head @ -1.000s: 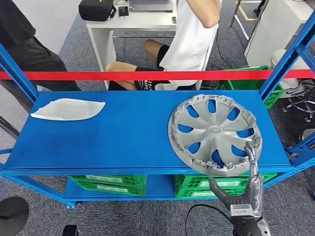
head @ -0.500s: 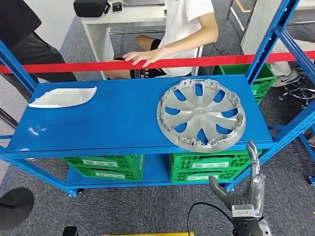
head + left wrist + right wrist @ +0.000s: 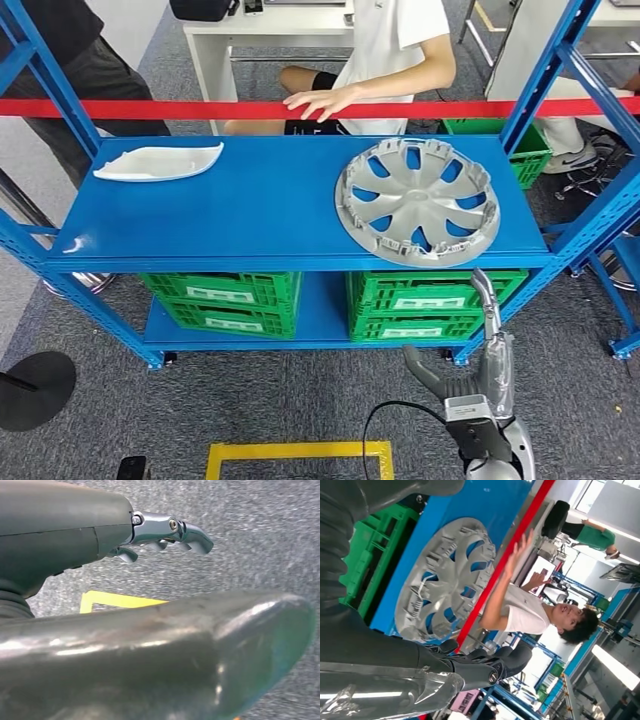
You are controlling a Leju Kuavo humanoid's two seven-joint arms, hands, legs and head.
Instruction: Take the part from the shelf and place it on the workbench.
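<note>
The fingers of the right hand stand apart and hold nothing, raised in front of the shelf and below its front edge, thumb stretched out to the side. In the left wrist view, the left hand hangs over grey carpet, its fingers loosely extended with nothing between them.

Just beyond the right hand, the wheel cover lies flat near the right end of the shelf, its near rim close to the front edge and its ribbed inner side with clips facing up. It looks like thin moulded plastic: probably light and fairly stiff, but broad, so it may flex or tip if held at one point, and the small clips look breakable. The near rim seems the best place to take hold, thumb under and fingers over, or through a spoke opening.

At the far left corner lies a white trim piece. Behind the shelf a red bar runs across, and a person's hand is held open just above it.
</note>
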